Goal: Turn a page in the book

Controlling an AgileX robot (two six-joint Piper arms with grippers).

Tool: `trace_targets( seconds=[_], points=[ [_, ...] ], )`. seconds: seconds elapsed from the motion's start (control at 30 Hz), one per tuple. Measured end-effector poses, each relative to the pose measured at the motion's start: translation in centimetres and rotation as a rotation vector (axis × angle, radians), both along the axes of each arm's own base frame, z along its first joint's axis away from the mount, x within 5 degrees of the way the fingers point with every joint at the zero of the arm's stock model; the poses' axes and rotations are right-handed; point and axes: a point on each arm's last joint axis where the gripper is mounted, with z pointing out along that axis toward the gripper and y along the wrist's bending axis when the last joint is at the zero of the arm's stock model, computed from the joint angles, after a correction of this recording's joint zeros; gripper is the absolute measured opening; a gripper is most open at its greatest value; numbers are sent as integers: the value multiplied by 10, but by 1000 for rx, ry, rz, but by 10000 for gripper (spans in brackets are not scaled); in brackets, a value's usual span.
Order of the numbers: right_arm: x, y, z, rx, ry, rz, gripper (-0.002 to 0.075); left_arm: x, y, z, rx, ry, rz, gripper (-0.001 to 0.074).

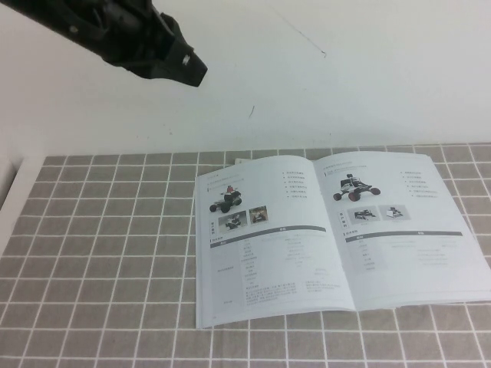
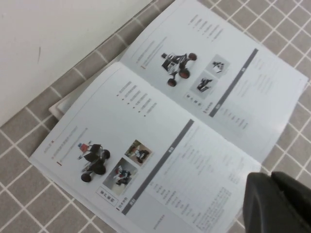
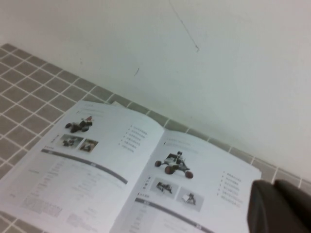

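The book [image 1: 337,234] lies open and flat on the grey checked cloth, right of the middle. Both pages show small vehicle photos, a dark grey bar and fine print. The right-hand page [image 1: 399,230] lies flat, its outer edge near the cloth's right side. The book also shows in the left wrist view [image 2: 165,121] and in the right wrist view [image 3: 121,165]. My left gripper [image 1: 193,70] hangs high at the far left, away from the book; in its wrist view [image 2: 270,177] the fingers look shut and empty. My right gripper [image 3: 272,187] is out of the high view, shut and empty, on the near side of the book.
The grey checked cloth [image 1: 92,253] covers the near table. Bare white surface [image 1: 345,77] lies behind the book. The cloth's left edge meets a white strip [image 1: 9,192]. A white sheet corner [image 2: 60,109] sticks out under the book's far left corner.
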Motion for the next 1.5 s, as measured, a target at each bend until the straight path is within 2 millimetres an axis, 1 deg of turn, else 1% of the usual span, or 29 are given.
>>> trace_targets(
  seconds=[0.07,0.17,0.23,0.27,0.33,0.4,0.47,0.53,0.57,0.63,0.7,0.77,0.83,0.93,0.97,1.07,1.13,1.23,1.37,1.5],
  points=[
    [-23,0,-9,19,1,-12,-1,-21,2,11,-7,-22,-9,-4],
    [-52,0,-24,31,0,-17,-1,-62,10,30,-15,-74,-20,-4],
    [-69,-2,-35,9,-10,-25,-1,-92,19,39,-5,-117,-24,-4],
    [-77,-3,-40,-7,-22,-29,-1,-102,23,39,10,-131,-17,-4],
    [-93,-4,-46,-24,-55,-35,-1,-129,34,40,42,-182,12,-4],
    [-105,-4,-51,-32,-82,-37,-1,-153,43,38,58,-240,47,-4],
    [-116,-4,-55,-31,-112,-37,-1,-179,53,31,60,-299,79,-4],
    [-124,-4,-59,-29,-133,-37,-1,-204,61,18,59,-349,100,-4],
    [-127,-4,-62,-22,-140,-35,-1,-213,64,10,59,-367,106,-4],
    [-129,-3,-68,-14,-138,-34,-1,-233,71,-13,48,-402,133,-4],
    [-128,-3,-71,-2,-132,-35,-1,-246,76,-35,17,-455,176,-4],
    [-126,-3,-73,10,-143,-46,-1,-248,79,-64,-42,-502,243,-4],
    [-125,-5,-70,18,-174,-64,-1,-244,82,-87,-139,-569,344,-4],
    [-123,-7,-65,32,-233,-94,-1,-235,90,-110,-270,-648,513,-4],
    [-122,-7,-64,37,-246,-100,-1,-232,93,-114,-297,-675,564,-4],
    [-121,-7,-66,30,-247,-95,-1,-227,98,-132,-316,-676,641,-4],
    [-119,-6,-75,-23,-242,-69,-1,-224,97,-140,-305,-645,649,-4],
    [-115,-2,-94,-110,-235,16,-1,-220,95,-147,-288,-596,642,-4],
    [-110,5,-115,-75,-247,102,-1,-220,93,-152,-276,-549,618,-4],
    [-106,6,-131,-26,-242,94,-1,-221,91,-153,-272,-529,606,-4]
  ],
)
